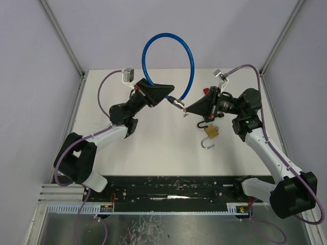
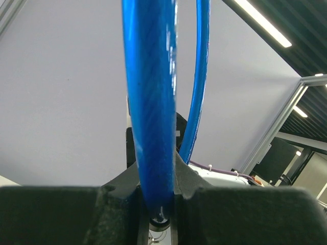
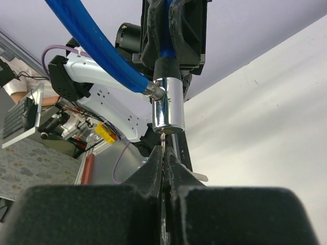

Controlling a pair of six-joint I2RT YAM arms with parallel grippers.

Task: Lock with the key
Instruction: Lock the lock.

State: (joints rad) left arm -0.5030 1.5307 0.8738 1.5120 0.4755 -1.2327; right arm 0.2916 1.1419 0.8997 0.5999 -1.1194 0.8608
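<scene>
- Right gripper [image 3: 163,155] clenched the key [image 3: 162,139], its tip at the keyhole.
- The lock cylinder [image 3: 167,104] lay straight ahead, long axis in line with the key, aloft over the bench's [image 1: 153,148] far middle.
- Left gripper [image 2: 159,204] clamped the blue cable [image 2: 150,102].

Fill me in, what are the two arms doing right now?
The left claw is clamped on the blue cable lock, holding its loop up in the air. The right claw is shut on the key, whose tip meets the keyhole end of the chrome lock cylinder; how deep it sits is hard to tell. A brass padlock lies on the table with its shackle open, untouched.
</scene>
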